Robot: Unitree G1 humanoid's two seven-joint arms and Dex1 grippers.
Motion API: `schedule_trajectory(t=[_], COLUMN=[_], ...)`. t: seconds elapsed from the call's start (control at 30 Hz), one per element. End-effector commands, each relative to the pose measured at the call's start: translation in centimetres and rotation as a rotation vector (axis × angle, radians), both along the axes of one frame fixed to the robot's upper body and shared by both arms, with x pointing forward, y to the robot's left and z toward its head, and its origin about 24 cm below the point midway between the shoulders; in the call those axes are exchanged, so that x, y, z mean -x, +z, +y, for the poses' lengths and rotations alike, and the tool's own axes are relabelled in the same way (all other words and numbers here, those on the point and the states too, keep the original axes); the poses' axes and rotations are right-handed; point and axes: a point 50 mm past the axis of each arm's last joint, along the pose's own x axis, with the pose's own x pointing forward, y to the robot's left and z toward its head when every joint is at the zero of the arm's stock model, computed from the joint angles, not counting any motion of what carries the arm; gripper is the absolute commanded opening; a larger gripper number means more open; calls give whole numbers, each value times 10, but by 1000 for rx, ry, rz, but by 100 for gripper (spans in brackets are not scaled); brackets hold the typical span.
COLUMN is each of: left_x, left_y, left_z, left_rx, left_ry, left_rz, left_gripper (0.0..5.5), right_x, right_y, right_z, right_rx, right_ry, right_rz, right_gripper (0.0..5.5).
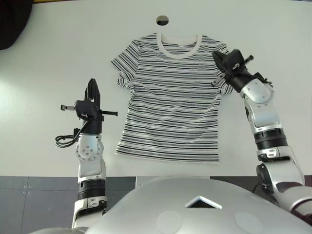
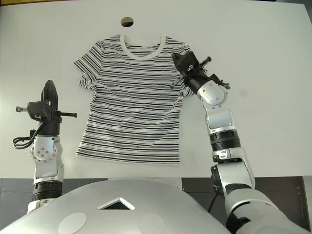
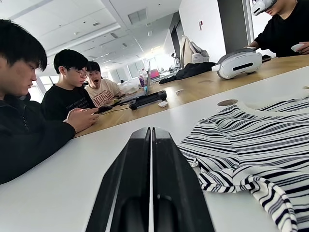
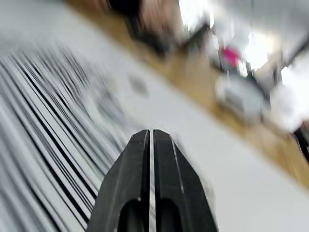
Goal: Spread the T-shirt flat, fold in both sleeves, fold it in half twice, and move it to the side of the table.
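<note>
**Layout at the sleeve-folding stage.** The striped T-shirt [image 1: 170, 107] lies face up near the middle of the white counter [image 1: 53, 53]. Its collar points to the far edge, just short of the round cable hole [image 1: 162, 20], and its hem [image 1: 168, 155] points toward the robot.

The body of the shirt is largely flat. Note that the left sleeve [image 1: 123, 70] is puckered at its cuff; in the left wrist view this appears as a bunched ridge [image 3: 231, 181]. Judge the spreading step as not quite finished, with no fold yet made.

Your right tool [image 1: 217, 56] sits over the garment's right shoulder, just beside the right sleeve [image 1: 226, 89]. Its fingers are pressed together with no cloth visible between them. The tips do not touch the fabric. This position suits either smoothing the shoulder or starting the sleeve fold, since the sleeve must be carried inward across the chest from this edge.

Your left tool [image 1: 92, 84] is held roughly horizontal over the counter to the left of the shirt, apart from it and about level with its waist. Its fingers are likewise together and hold nothing. Placed there, it is clear of the cloth and leaves the right arm room to work.

Expect the thin knit to drag and wrinkle if pushed. Pinch the sleeve edge, lift it, and lay it over.
</note>
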Motion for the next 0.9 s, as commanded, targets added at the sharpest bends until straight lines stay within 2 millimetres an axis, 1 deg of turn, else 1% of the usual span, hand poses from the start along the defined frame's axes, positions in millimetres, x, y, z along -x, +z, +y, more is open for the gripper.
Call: schedule_trajectory(t=[0.03, 0.07, 0.13, 0.23, 0.3, 0.37, 0.5, 0.6, 0.67, 0.73, 0.8, 0.9], left_x=[-1, -1, 0, 0, -1, -2, -3, -5, -8, -15, -29, -50], left_y=[4, 4, 4, 5, 5, 4, 4, 2, -2, -7, -7, 5], left_z=[-2, -3, -3, -4, -4, -4, -4, -3, -1, 1, 3, 5], left_rx=[-1, 0, 1, 1, 1, 1, 2, 29, 79, 176, 259, 242], left_ry=[-1, -1, 0, -1, -4, -7, -9, -14, -33, -55, -94, -147], left_rz=[-17, -17, -18, -18, -17, -17, -13, 10, 60, 140, 209, 263], left_gripper=[10, 10, 10, 10, 10, 10, 10, 10, 10, 10, 10, 10], right_x=[60, 77, 103, 128, 142, 148, 148, 151, 157, 163, 169, 170], right_y=[-1, -6, -14, -22, -33, -43, -52, -66, -69, -66, -61, -59], right_z=[23, 24, 26, 27, 25, 20, 7, -10, -18, -23, -27, -31], right_rx=[94, 139, 197, 242, 300, 369, 487, 633, 676, 677, 657, 649], right_ry=[376, 463, 583, 695, 756, 778, 758, 734, 756, 790, 822, 832], right_rz=[78, 129, 215, 324, 406, 467, 521, 596, 655, 701, 756, 790], right_gripper=[13, 13, 13, 13, 13, 13, 13, 13, 13, 13, 13, 13])
